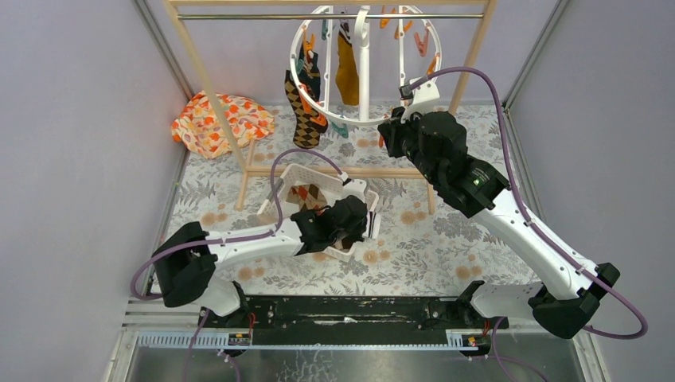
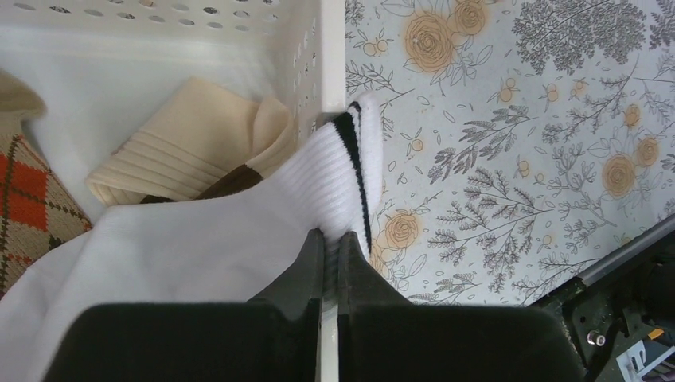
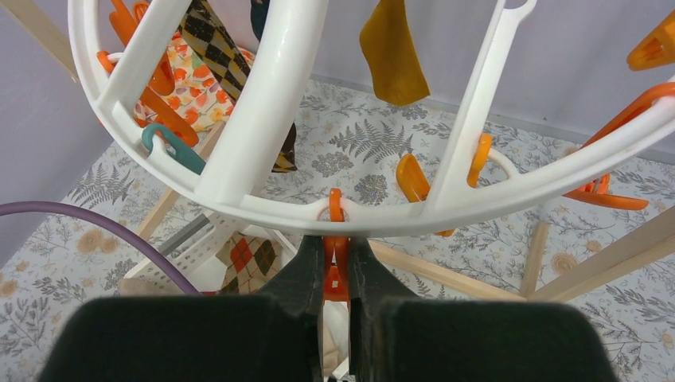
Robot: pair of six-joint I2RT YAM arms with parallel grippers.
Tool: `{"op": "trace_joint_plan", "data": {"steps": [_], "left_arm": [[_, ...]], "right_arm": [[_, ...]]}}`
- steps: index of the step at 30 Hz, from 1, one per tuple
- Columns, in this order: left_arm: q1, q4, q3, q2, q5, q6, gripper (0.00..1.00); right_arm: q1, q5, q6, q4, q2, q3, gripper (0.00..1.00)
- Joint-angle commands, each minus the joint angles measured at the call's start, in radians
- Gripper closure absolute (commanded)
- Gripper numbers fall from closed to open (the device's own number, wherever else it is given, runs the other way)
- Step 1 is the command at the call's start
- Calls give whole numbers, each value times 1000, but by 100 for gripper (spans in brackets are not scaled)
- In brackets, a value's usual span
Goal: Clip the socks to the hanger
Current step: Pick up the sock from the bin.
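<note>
Left gripper (image 2: 333, 239): jaws almost fully closed, pinching the ribbed cuff of a white sock with black stripes (image 2: 318, 187). The cuff sits against the outer corner of the white slotted basket (image 2: 333, 64). The rest of that sock spreads back over the basket interior.

Inside the basket: a beige sock with a brown band (image 2: 187, 147) near the same corner, touching the white sock. A red-tan argyle sock (image 2: 32, 191) lies on the side far from that corner.

Right gripper (image 3: 336, 251): well beyond the basket and raised. Its jaws are drawn in to a narrow gap, clamped on an orange clip (image 3: 334, 278). This clip dangles from the lower rim of the round white hanger (image 3: 263, 103).

The hanger hangs from the wooden rail frame (image 1: 207, 79), behind the basket. Already on it: a mustard sock (image 1: 346, 72) and a black-tan argyle sock (image 1: 302, 111). More orange and teal clips hang around the ring.

Orange-flowered cloth bundle (image 1: 223, 119): on the floral table cover (image 1: 446, 239), beyond the basket, left of it in the top view.
</note>
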Motion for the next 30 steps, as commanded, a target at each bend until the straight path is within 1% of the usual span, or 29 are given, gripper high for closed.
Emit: {"op": "trace_joint_plan", "data": {"steps": [1, 13, 18, 21, 24, 28, 30], "left_arm": [[-9, 4, 12, -58, -42, 12, 100], [-10, -1, 5, -75, -55, 16, 100], [-4, 86, -70, -205, -51, -2, 100], [22, 155, -124, -298, -17, -28, 100], [117, 275, -225, -401, 107, -59, 100], [286, 494, -388, -526, 390, -142, 100], [326, 598, -444, -564, 454, -183, 100]], "right_arm": [[-12, -5, 3, 35, -19, -8, 100], [-14, -5, 2, 33, -21, -5, 100], [-15, -7, 3, 35, -25, -13, 100], [-26, -47, 17, 36, -27, -12, 100], [-37, -89, 32, 37, -32, -10, 100], [-39, -129, 42, 28, -38, -1, 100], [-38, -145, 45, 23, -42, 2, 100]]}}
